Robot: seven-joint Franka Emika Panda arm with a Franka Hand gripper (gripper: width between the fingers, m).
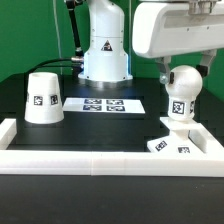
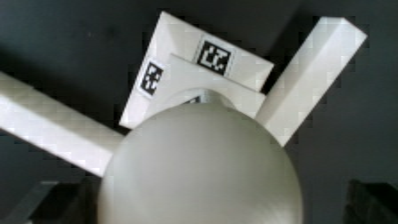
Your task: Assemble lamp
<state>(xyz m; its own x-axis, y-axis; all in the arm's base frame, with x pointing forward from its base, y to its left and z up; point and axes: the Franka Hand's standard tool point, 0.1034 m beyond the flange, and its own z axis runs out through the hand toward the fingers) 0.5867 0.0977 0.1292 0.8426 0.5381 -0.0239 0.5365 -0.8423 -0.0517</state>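
Note:
The round white bulb (image 1: 181, 92) stands upright with its neck on the low angular base (image 1: 168, 144), at the exterior view's right. My gripper (image 1: 183, 72) hangs over the bulb's upper part with one dark finger on each side. In the wrist view the bulb (image 2: 196, 160) fills the middle, and the tagged base (image 2: 199, 62) lies beneath it. The dark fingers (image 2: 64, 202) sit at the picture's edges, with a gap showing between one of them and the bulb. The cone shade (image 1: 42, 97) stands alone at the exterior view's left.
The marker board (image 1: 105, 103) lies between the shade and the bulb. A white frame wall (image 1: 100, 160) runs along the near side and up both ends; the base sits in its corner (image 2: 313, 80). The robot's white pedestal (image 1: 105, 50) stands at the back.

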